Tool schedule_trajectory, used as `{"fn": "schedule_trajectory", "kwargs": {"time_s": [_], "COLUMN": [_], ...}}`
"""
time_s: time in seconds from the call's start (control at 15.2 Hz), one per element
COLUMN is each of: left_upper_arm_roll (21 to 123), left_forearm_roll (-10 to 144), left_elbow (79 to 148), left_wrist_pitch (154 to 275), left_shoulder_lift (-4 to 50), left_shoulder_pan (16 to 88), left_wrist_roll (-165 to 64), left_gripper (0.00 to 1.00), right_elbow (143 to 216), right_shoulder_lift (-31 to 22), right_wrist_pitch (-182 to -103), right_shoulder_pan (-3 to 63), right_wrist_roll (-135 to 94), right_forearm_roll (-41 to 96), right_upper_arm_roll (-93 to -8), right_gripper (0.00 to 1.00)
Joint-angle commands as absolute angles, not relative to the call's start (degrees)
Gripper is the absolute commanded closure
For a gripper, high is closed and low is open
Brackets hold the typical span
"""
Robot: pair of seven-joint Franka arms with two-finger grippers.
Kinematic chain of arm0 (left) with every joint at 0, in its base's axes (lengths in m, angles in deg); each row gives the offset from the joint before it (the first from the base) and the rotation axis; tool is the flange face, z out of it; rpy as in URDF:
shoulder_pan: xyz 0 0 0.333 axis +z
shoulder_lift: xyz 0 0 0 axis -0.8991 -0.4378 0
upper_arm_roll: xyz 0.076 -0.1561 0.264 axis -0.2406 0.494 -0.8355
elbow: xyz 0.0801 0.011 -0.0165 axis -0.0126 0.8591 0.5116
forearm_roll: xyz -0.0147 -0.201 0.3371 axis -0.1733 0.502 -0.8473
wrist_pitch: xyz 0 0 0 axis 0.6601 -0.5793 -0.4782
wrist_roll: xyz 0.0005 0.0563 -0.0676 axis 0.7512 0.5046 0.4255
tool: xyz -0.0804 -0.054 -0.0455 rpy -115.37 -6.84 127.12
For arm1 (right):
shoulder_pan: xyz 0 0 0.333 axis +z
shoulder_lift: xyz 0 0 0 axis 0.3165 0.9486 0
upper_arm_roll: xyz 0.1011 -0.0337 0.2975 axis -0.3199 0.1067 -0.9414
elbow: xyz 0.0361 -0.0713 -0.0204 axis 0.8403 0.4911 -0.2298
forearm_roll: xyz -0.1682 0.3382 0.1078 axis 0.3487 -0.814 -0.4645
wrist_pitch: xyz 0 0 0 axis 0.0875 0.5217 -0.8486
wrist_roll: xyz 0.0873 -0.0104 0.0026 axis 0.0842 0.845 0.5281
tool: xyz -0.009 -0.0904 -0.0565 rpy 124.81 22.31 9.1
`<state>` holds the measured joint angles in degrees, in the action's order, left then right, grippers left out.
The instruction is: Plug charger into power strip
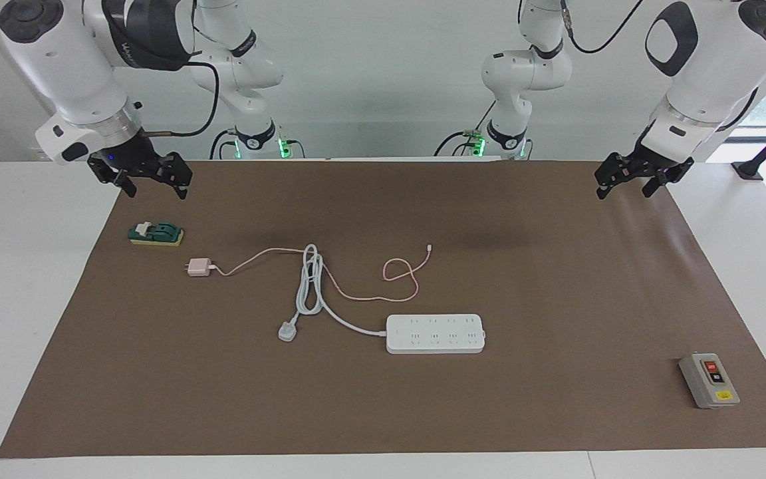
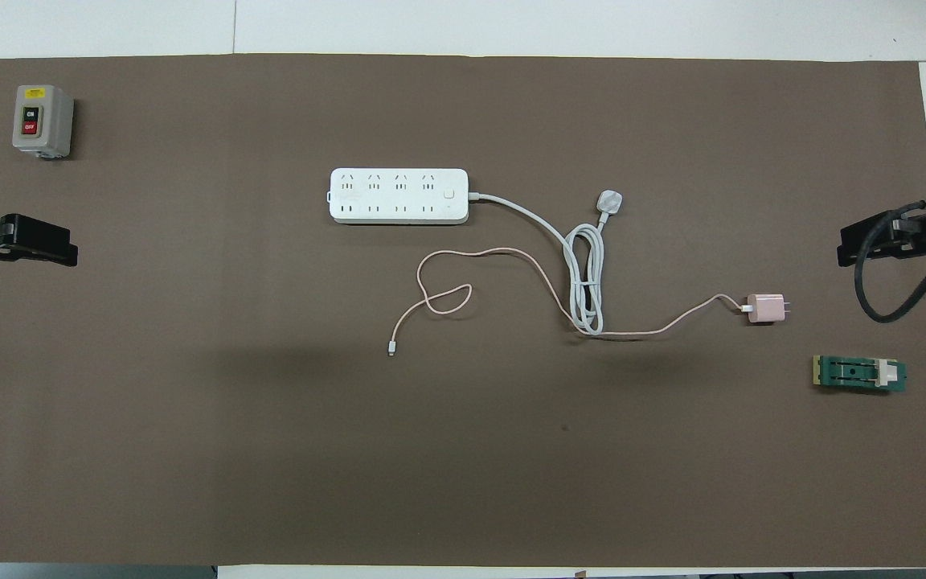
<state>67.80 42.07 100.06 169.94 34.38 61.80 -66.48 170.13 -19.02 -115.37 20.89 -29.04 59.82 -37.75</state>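
Note:
The pale-pink charger (image 1: 199, 267) (image 2: 766, 308) lies on its side on the brown mat toward the right arm's end, its prongs pointing at that end. Its thin pink cable (image 1: 363, 296) (image 2: 511, 254) loops across the mat and crosses the coiled white cord (image 1: 310, 283) (image 2: 583, 281). The white power strip (image 1: 435, 333) (image 2: 399, 195) lies flat mid-table, sockets up, farther from the robots than the charger. My right gripper (image 1: 155, 189) (image 2: 849, 249) hangs open and empty over the mat's edge at its own end. Over the mat's edge at the left arm's end, my left gripper (image 1: 624, 191) (image 2: 61, 245) is also open and empty.
The strip's white three-pin plug (image 1: 288, 331) (image 2: 609, 201) rests beside the coil. A green and yellow block (image 1: 155, 234) (image 2: 859, 375) sits near the charger, nearer to the robots. A grey box with red and black buttons (image 1: 709, 380) (image 2: 43, 121) stands at the left arm's end.

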Motion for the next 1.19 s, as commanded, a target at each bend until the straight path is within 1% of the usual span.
{"fn": "schedule_trajectory", "kwargs": {"time_s": [0.0,0.66,0.92,1.12], "left_upper_arm_roll": [67.72,67.72,67.72,67.72], "left_forearm_roll": [41.70,41.70,41.70,41.70], "left_elbow": [101.15,101.15,101.15,101.15], "left_wrist_pitch": [170.31,170.31,170.31,170.31], "left_shoulder_lift": [35.61,35.61,35.61,35.61], "left_shoulder_pan": [61.93,61.93,61.93,61.93], "left_wrist_roll": [-66.80,-66.80,-66.80,-66.80], "left_gripper": [0.00,0.00,0.00,0.00], "right_elbow": [168.99,169.69,169.61,169.78], "right_shoulder_lift": [-18.21,-18.65,-18.56,-18.65], "right_wrist_pitch": [-115.07,-114.37,-116.21,-116.30], "right_shoulder_pan": [20.29,20.21,20.12,20.21], "right_wrist_roll": [-27.79,-28.23,-28.40,-34.43], "right_forearm_roll": [60.37,60.11,59.58,59.40], "right_upper_arm_roll": [-38.31,-38.22,-37.70,-37.61], "right_gripper": [0.00,0.00,0.00,0.00]}}
